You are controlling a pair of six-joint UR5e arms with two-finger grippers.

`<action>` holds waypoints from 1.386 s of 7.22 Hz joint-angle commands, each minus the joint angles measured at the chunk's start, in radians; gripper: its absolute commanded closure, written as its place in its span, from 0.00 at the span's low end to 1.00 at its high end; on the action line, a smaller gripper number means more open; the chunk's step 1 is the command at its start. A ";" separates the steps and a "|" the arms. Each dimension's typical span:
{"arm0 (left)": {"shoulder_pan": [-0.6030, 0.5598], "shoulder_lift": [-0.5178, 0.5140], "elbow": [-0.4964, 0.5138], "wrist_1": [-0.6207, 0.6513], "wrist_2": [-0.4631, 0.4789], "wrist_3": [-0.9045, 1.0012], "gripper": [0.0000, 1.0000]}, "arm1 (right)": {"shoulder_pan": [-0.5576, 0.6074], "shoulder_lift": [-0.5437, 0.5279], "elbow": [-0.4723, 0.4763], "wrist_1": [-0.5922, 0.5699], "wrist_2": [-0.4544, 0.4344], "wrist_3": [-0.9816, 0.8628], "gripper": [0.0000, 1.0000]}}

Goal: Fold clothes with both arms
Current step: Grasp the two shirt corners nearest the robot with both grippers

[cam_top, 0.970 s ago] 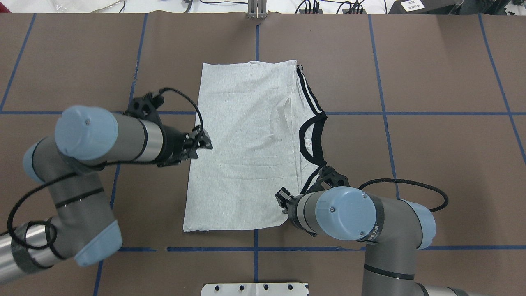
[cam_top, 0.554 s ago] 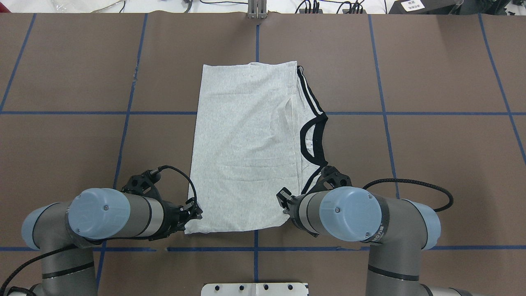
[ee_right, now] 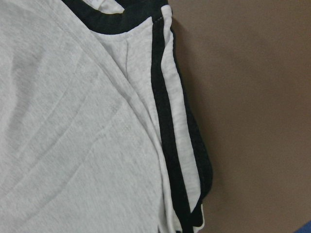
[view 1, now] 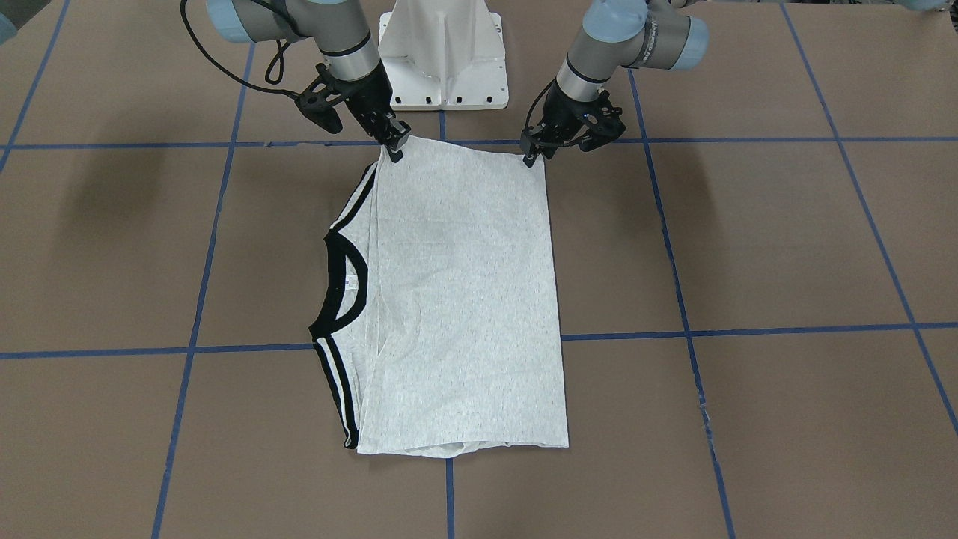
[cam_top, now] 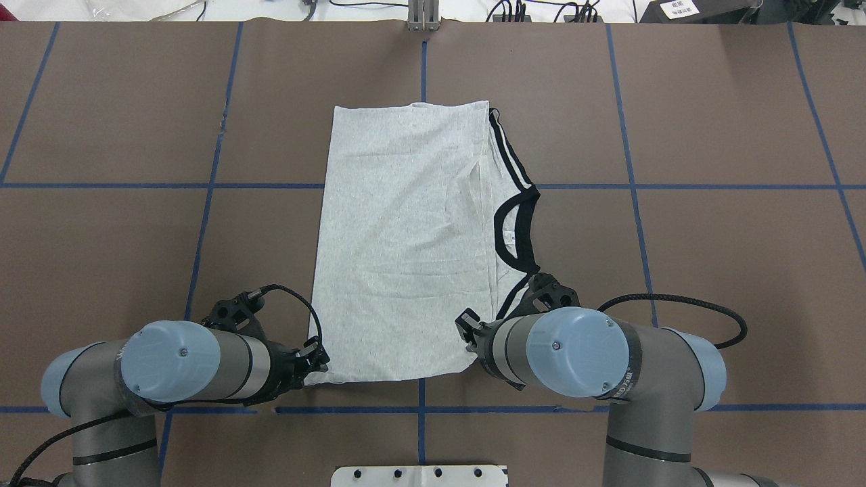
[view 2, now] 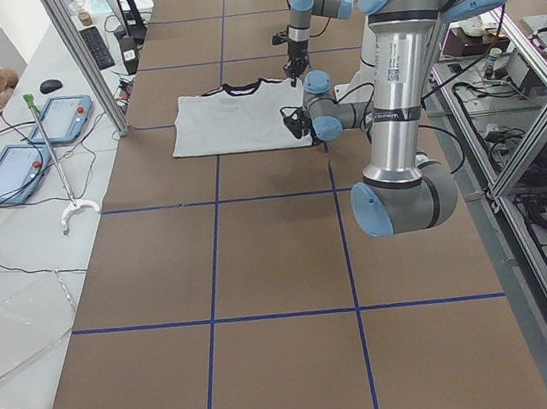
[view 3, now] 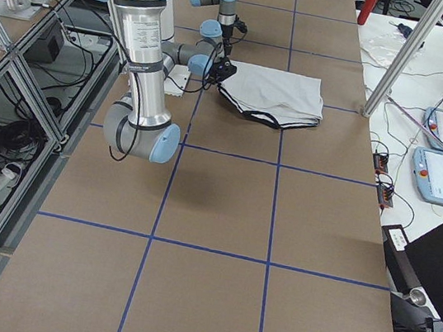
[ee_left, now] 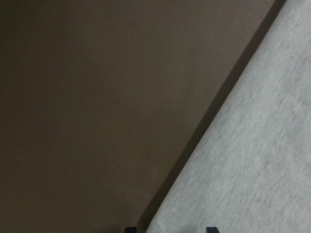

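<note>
**Grey T-shirt folded lengthwise, a gripper at each near corner**

We find little writing to read. A small white label (view 1: 349,279) sits inside the collar (cam_top: 504,226), and there is a line of print on a band of the right arm (cam_top: 617,387), but both are too small for us to make out.

The T-shirt (cam_top: 406,237) is light heather grey and lies flat on the brown table (cam_top: 710,270), which is crossed by blue tape lines (cam_top: 629,155). We see it folded into a long rectangle running from near the robot to far. Its plain side is up, and the black-trimmed collar and black-striped cuffs (cam_top: 507,152) show along the right edge.

The left gripper (cam_top: 319,357) is low at the near left corner. In the wrist view its fingertips (ee_left: 210,229) stand apart, with the cloth's edge between them. The right gripper (view 1: 394,144) is at the near right corner, where the cloth rises to a point between its closed jaws. We take it to be pinching the T-shirt there.
</note>
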 commanded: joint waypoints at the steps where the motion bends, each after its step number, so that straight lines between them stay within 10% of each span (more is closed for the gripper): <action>1: 0.000 -0.001 0.020 0.000 0.001 0.000 0.61 | 0.000 0.001 0.003 0.000 0.000 0.000 1.00; 3: -0.001 -0.001 0.011 0.000 -0.003 0.001 1.00 | 0.000 0.000 0.003 0.002 0.000 0.000 1.00; 10: -0.003 -0.003 -0.050 0.026 -0.014 0.001 1.00 | 0.000 -0.017 0.027 0.000 0.000 0.002 1.00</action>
